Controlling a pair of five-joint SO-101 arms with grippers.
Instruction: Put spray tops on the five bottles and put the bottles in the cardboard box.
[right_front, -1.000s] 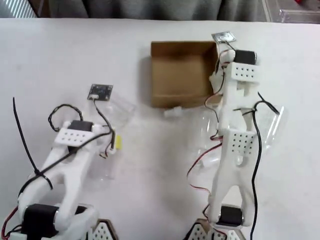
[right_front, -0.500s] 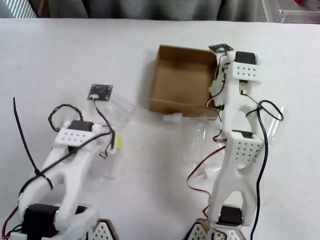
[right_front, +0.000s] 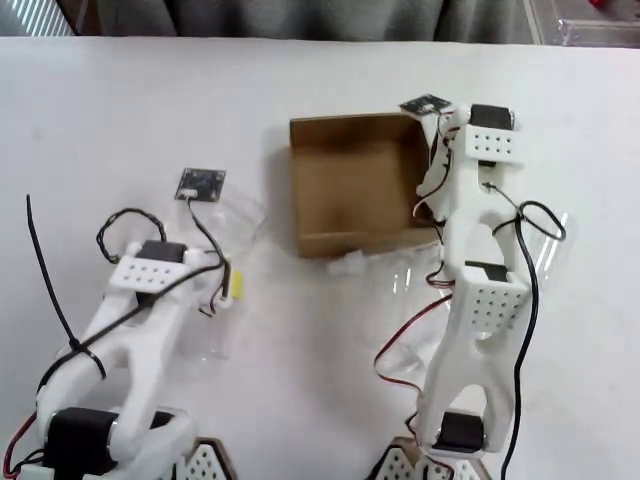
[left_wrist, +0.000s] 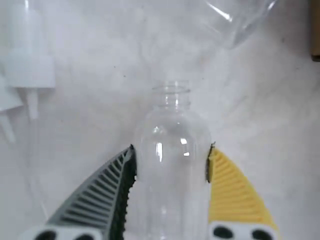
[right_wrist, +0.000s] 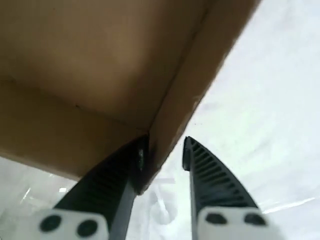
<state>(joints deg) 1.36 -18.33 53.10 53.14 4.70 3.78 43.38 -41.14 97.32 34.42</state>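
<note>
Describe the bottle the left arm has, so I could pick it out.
From the cardboard box mid-table, look to the left gripper, one finger grey, one yellow. The bottle pinched between them is clear, with a bare, open neck. The second bottle beyond it lies free of any gripper.

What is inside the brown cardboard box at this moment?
The open brown cardboard box shows a bare floor, no bottle. The white right arm covers the strip along one wall; what lies there cannot be seen.

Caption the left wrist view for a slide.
Left end effector holds a clear capless bottle, loose spray tops lying nearby on the table.
</note>
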